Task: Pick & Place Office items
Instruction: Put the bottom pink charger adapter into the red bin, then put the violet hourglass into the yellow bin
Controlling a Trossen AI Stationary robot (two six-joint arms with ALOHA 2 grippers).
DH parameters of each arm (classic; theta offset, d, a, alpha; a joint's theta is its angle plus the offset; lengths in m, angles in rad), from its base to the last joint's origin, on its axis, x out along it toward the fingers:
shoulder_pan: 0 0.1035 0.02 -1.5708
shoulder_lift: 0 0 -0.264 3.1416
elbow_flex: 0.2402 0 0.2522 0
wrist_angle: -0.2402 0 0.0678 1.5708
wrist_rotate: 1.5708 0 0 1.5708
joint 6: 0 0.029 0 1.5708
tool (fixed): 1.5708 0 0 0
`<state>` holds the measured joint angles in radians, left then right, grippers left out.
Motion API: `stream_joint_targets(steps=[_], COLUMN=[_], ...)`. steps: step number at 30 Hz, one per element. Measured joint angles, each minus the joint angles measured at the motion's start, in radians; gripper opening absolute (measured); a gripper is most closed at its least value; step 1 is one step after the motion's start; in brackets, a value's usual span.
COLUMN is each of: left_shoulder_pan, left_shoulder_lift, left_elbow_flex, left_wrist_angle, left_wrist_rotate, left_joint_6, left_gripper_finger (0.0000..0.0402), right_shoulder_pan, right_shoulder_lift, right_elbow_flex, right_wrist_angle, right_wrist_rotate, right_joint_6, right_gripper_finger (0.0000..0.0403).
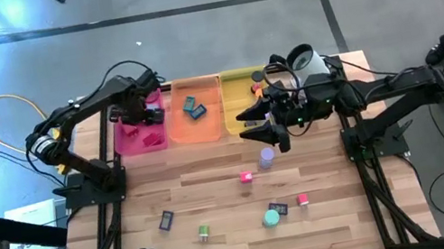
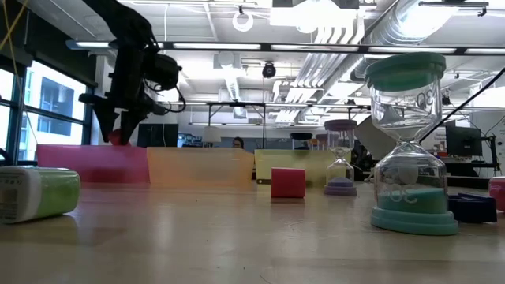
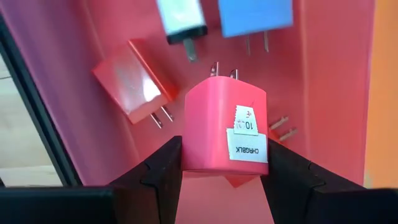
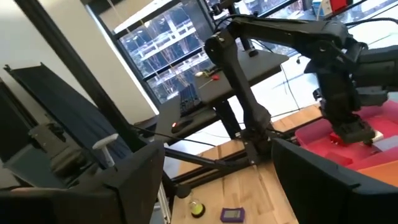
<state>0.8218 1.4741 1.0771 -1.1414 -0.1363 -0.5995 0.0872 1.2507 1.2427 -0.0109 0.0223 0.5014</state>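
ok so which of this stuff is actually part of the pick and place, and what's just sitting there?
Job: pink charger in left gripper, pink cube, red cube, teal hourglass, purple hourglass, dark rectangle, pink tray, orange tray, yellow tray.
Bystanders: white device.

A dark arm [image 2: 130, 59] is seen hanging over the pink tray [image 2: 91, 164]; its fingers can't be made out. Orange tray [image 2: 201, 166] and yellow tray [image 2: 312, 164] are lined up beside it. Red cube [image 2: 288, 182], purple hourglass [image 2: 341, 158], teal hourglass [image 2: 410, 142] and a green cylinder [image 2: 39, 193] lying on its side are spread across the table [image 2: 237, 244].
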Motion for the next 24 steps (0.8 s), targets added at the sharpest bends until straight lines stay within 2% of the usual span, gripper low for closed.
stream_joint_targets(steps=[12,17,24], left_shoulder_pan=[-0.038,-0.032,-0.025], left_shoulder_lift=[0.136,0.203,0.226], left_elbow_flex=[0.0,0.0,0.003], left_wrist_angle=[-0.044,-0.025,-0.037], left_wrist_rotate=[0.0,0.0,-0.017], left_joint_6=[-0.023,-0.011,0.0], left_gripper_finger=[0.0169,0.0208,0.0218], right_shoulder_pan=[0.0,0.0,0.001], right_shoulder_lift=[0.0,0.0,0.0], right_elbow_flex=[0.0,0.0,0.0], right_wrist_angle=[0.0,0.0,0.0], right_wrist_rotate=[0.002,0.001,-0.031], right_joint_6=[0.0,0.0,0.0], right_gripper_finger=[0.0286,0.0286,0.0286])
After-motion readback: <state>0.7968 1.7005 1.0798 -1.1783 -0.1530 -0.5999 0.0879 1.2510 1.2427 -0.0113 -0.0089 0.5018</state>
